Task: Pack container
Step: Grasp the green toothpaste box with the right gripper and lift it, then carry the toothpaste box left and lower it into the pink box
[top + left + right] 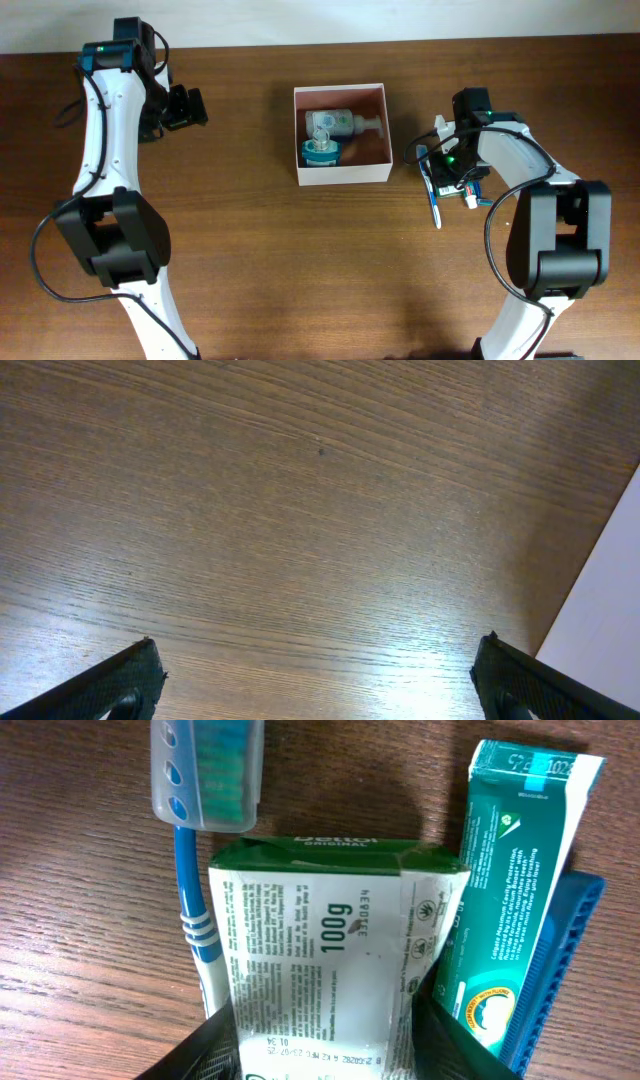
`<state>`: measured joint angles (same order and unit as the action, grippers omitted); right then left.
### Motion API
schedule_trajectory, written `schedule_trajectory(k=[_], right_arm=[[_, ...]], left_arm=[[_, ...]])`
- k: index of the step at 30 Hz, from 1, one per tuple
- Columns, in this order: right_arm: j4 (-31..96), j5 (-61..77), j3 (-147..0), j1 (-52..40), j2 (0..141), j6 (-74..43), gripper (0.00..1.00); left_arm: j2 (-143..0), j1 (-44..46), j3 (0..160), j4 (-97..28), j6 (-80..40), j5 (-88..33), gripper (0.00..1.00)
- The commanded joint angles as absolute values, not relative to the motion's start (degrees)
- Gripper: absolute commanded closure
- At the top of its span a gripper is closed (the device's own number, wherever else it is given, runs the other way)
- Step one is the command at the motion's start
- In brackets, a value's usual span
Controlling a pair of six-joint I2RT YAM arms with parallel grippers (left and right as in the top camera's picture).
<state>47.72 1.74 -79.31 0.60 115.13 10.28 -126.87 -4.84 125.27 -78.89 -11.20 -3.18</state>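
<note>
The container (340,176), a shallow white-walled box with a pinkish inside, stands mid-table. A clear pump bottle (340,124) and a teal-capped item (321,153) lie in it. To its right, my right gripper (452,178) (325,1050) is shut on a white-and-green soap pack (330,950). One dark finger (200,1055) presses each side of the pack. A blue toothbrush (195,920) (436,205) with a clear head cap lies left of the pack. A green toothpaste tube (510,900) lies to its right. My left gripper (190,107) (320,680) hangs open over bare wood, left of the container.
A blue ribbed item (570,970) lies under the toothpaste tube's far side. A white surface (610,620) shows at the right edge of the left wrist view. Brown wood table (300,270) stretches in front of the container.
</note>
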Motion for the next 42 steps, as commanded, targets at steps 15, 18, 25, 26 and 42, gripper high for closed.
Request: schedule_trajectory(k=[15, 18, 25, 26, 42], right_arm=[[58.0, 4.1, -100.1, 0.0, 113.7, 10.0, 0.86], [62.9, 7.2, -109.8, -1.4, 113.7, 5.2, 0.86], [63.4, 13.8, -116.8, -9.4, 113.8, -1.2, 0.86], [63.2, 13.7, -116.5, -10.9, 114.0, -1.1, 0.86], [62.4, 8.3, -112.6, -22.5, 122.3, -1.1, 0.87]], left_arm=[[-125.3, -4.9, 126.0, -78.9, -11.1, -3.6, 0.01], [-125.3, -4.9, 126.0, -78.9, -11.1, -3.6, 0.01], [-125.3, -4.9, 126.0, -78.9, -11.1, -3.6, 0.01], [-125.3, -4.9, 126.0, -78.9, -11.1, -3.6, 0.01], [-125.3, -4.9, 126.0, -78.9, -11.1, -3.6, 0.01]])
